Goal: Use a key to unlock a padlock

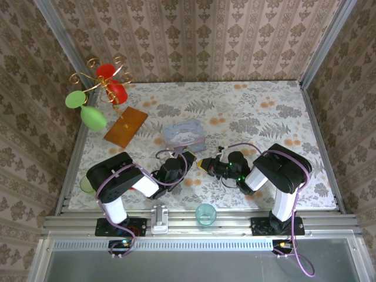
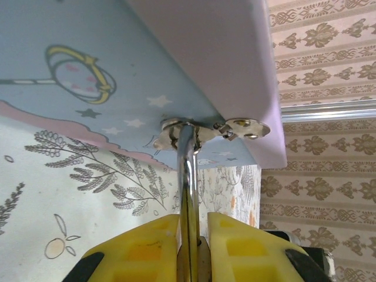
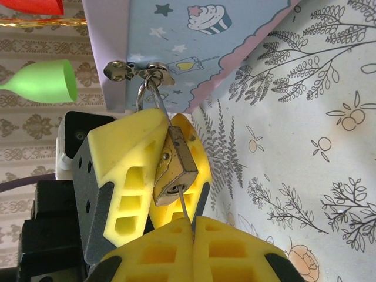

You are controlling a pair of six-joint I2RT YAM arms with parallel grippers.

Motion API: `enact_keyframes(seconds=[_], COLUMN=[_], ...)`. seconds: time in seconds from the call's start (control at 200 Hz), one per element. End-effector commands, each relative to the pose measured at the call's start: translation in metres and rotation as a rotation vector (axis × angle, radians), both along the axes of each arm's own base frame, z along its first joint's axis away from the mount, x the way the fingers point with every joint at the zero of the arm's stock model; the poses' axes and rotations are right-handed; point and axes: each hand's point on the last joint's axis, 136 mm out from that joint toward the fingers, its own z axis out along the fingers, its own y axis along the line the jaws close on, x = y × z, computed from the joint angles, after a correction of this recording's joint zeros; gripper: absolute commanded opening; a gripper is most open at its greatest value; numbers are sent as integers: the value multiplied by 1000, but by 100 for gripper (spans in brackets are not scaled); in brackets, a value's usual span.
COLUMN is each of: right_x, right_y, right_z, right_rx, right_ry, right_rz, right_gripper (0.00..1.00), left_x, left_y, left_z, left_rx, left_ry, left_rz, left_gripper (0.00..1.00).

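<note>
Nearest to the arm bases, a small round cup point(image 1: 205, 214) of clear teal plastic stands at the near edge. Beyond it the two arms meet over the table point(image 1: 276, 117). Its cloth is pale, printed with ferns and orange flowers.

The right gripper point(image 3: 192, 226) has blocky yellow fingers with square hollows. They are pressed together on the thin silvery key point(image 3: 185, 210), whose blade enters the bottom of the padlock point(image 3: 174, 167).

The padlock is a tiny boxy brass body, a little scratched. The left gripper point(image 2: 192, 220) is clenched on it. Its thin shiny shackle point(image 2: 187, 170) passes through the metal hasp point(image 2: 208, 128) of the pale blue tin point(image 1: 184, 134), a smooth rectangular box with cartoon prints.

Farther back lie a flat orange-brown rectangle point(image 1: 126, 127), a red plastic glass point(image 1: 117, 91) and a green plastic glass point(image 1: 93, 117).
</note>
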Motion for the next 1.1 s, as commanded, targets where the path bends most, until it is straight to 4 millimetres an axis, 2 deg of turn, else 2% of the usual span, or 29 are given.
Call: enact_keyframes(seconds=[0.0,0.105,0.25,0.555,0.85,1.095], right_x=[22,27,28,29,41,55], right_y=[0,-10,-3,-3,-8,-6], right_z=[36,29,26,13,27,23], right_rx=[94,110,134,121,123,103], right_ry=[-64,-8,36,84,28,2], right_rz=[-4,-8,33,-6,-104,-154], right_gripper=[0,0,0,0,0,0], left_x=[-25,-25,-25,-23,-23,-26], left_y=[-37,-37,-40,-42,-46,-54], left_z=[35,37,42,43,40,40], left_rx=[-144,-156,-167,-168,-155,-169], left_ry=[-47,-51,-59,-63,-55,-46], left_rz=[-182,-182,-192,-193,-203,-225], left_gripper=[0,0,0,0,0,0])
